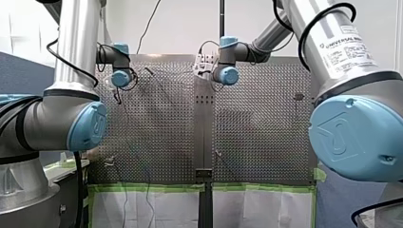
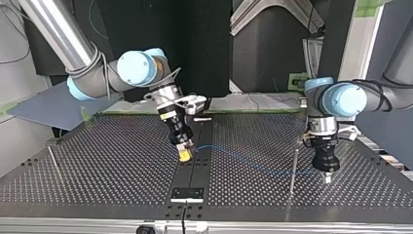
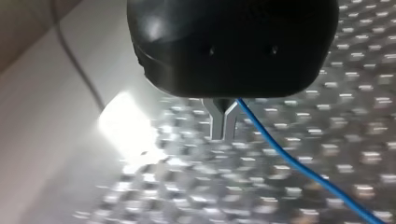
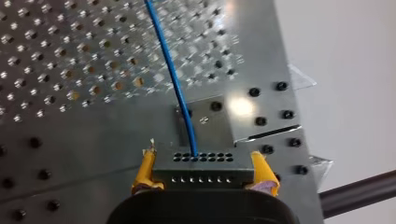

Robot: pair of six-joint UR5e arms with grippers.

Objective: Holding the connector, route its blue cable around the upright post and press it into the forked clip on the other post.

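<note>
Right end effector (image 4: 203, 161) clamps connector (image 4: 203, 169); left one (image 3: 223, 127) likely pinches cable (image 3: 289, 158).

The tabletop (image 2: 107, 165) is a big flat sheet of metal, full of small round holes in neat rows. A smooth middle strip (image 2: 200, 146) with dark bolts runs across it. In the top view, a small black plate (image 2: 187, 194) lies on this strip by the near edge. A thin post (image 2: 293, 165) stands up on the right half. A second post (image 2: 53, 158) stands far to the left, leaning a bit. Green tape (image 1: 152, 187) runs along one edge.
</note>
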